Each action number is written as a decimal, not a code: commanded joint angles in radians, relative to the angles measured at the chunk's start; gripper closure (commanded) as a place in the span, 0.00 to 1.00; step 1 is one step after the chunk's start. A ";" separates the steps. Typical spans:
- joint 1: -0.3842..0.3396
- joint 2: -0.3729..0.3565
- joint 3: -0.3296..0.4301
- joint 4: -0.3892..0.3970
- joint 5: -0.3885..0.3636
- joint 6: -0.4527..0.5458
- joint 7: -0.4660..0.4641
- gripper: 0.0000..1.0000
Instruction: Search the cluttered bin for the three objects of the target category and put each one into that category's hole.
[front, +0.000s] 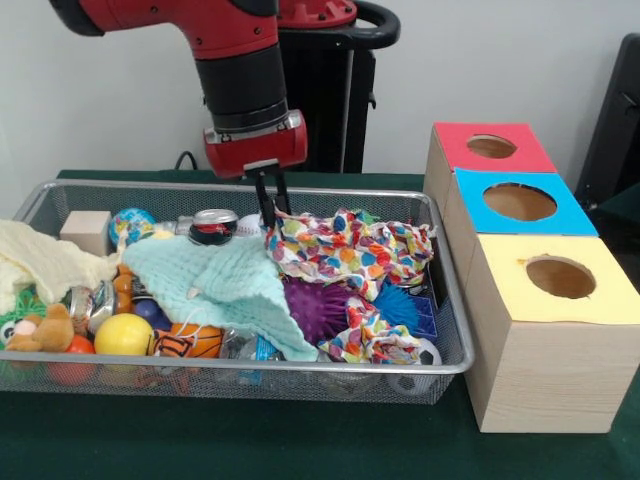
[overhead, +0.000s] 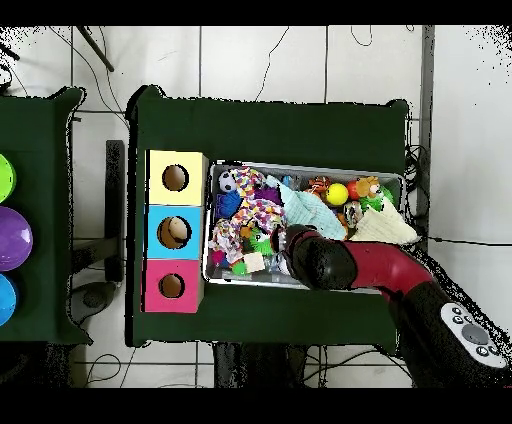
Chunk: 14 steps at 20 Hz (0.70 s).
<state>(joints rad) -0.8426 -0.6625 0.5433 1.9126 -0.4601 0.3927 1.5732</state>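
Note:
A wire bin (front: 240, 186) holds a heap of clutter. On top lie a polka-dot cloth (front: 350, 250), a mint cloth (front: 225, 280) and a cream cloth (front: 40, 262). Among them I see a purple spiky ball (front: 315, 308), a yellow ball (front: 123, 335), a drinks can (front: 213, 226), a wooden block (front: 87, 230) and a small teddy (front: 45, 328). My gripper (front: 272, 222) hangs at the bin's far side, shut, with its tips at the polka-dot cloth's left corner. I cannot tell whether cloth is pinched. In the overhead view the arm (overhead: 320, 258) hides the gripper.
Three wooden boxes with round holes stand beside the bin: a red-topped box (front: 490, 147), a blue-topped box (front: 518, 202) and a yellow-topped box (front: 560, 277). Coloured bowls (overhead: 12, 238) sit on a separate table at the overhead view's left edge.

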 joint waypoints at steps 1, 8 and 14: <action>-0.065 0.059 0.123 -0.140 -0.078 0.125 -0.253 1.00; -0.105 0.094 0.175 -0.179 -0.113 0.176 -0.286 1.00; -0.161 0.098 0.195 -0.174 -0.147 0.216 -0.315 1.00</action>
<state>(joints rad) -0.9653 -0.5989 0.6662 1.8186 -0.5388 0.4767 1.5703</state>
